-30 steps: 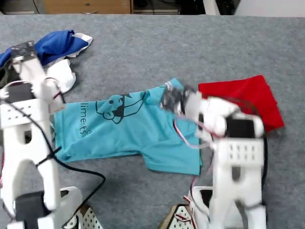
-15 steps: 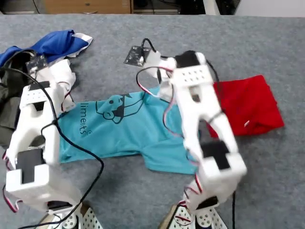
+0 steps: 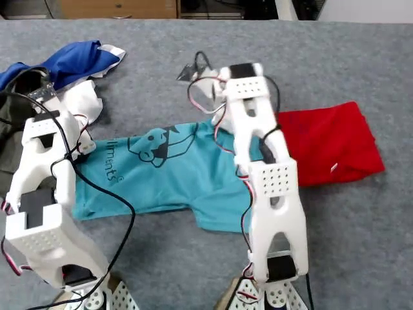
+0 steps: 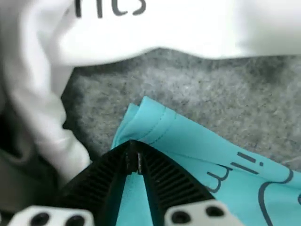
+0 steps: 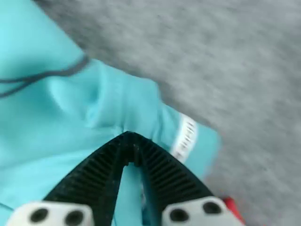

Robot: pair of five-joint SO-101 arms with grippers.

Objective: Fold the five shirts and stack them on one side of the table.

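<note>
A teal shirt (image 3: pixel 168 174) with a dark print lies spread flat mid-table. My left gripper (image 3: pixel 84 147) sits at its far left corner, and the left wrist view shows it (image 4: pixel 134 157) shut on the hemmed teal edge (image 4: pixel 155 122). At the shirt's far right corner is my right gripper (image 3: pixel 216 123), which the right wrist view shows (image 5: pixel 130 149) shut on teal cloth (image 5: pixel 56 117) beside a white label (image 5: pixel 186 134). To the right a red shirt (image 3: pixel 329 145) lies folded. Blue (image 3: pixel 77 58) and white (image 3: pixel 84 103) shirts are heaped at the far left.
A dark garment (image 3: pixel 10 129) lies at the left edge beside the heap. Both arm bases stand at the near edge, with cables (image 3: pixel 116 200) trailing over the teal shirt. Grey felt (image 3: pixel 322 58) covers the table, bare at the far right and near right.
The right arm swung from above the red shirt to the teal shirt's far right corner. The left arm came down onto the far left corner. The shirt's far edge shifted slightly.
</note>
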